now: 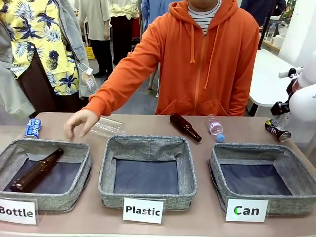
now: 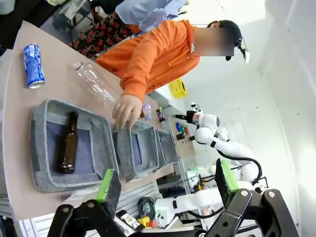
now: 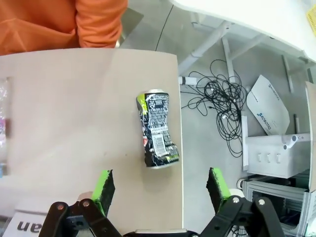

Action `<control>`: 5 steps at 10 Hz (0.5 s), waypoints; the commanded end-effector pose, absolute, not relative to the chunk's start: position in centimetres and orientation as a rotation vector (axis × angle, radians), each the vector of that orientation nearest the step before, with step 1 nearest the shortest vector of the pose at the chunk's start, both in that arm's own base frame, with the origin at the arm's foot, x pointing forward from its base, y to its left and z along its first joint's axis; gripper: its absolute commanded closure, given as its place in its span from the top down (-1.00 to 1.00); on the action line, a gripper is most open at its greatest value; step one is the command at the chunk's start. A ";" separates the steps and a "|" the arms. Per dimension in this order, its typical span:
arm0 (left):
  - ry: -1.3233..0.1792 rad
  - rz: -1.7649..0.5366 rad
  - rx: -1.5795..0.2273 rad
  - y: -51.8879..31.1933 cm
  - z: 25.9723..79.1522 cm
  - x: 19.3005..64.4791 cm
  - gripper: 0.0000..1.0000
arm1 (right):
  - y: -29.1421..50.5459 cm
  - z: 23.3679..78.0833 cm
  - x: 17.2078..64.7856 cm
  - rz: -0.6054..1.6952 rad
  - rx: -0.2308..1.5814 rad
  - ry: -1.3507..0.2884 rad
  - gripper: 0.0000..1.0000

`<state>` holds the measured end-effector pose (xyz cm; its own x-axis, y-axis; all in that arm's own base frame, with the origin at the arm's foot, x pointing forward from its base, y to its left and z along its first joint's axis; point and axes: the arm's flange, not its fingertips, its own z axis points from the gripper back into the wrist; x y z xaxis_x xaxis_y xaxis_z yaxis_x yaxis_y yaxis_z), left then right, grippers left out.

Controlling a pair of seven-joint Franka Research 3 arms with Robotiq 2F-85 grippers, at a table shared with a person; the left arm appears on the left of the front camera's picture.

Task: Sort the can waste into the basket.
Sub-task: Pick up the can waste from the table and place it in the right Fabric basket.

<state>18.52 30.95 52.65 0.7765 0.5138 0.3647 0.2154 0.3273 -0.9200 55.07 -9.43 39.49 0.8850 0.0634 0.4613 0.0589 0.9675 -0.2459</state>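
The released right end effector hangs above the dark can, whose length lies square to its closing line.

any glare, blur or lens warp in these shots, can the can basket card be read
Front view: even light, sharp; the white "Can" card on the square grey fabric basket reads clearly. Left wrist view: rolled and wide-angle, so the beige table slants, and the white wall is blown out. Right wrist view: crisp on the crushed dark silvery-patterned can, its print sharp.
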 end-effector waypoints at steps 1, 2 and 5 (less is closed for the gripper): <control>-0.670 0.197 -1.252 30.1 52.3 18.2 1.00 | -9.0 38.2 57.4 -0.020 -0.259 -0.518 1.00; -0.628 0.183 -1.245 29.2 51.6 18.8 1.00 | -8.9 37.5 58.0 -0.036 -0.282 -0.536 1.00; -0.417 0.089 -1.213 23.4 47.6 20.9 1.00 | -8.6 35.9 59.0 -0.033 -0.300 -0.560 1.00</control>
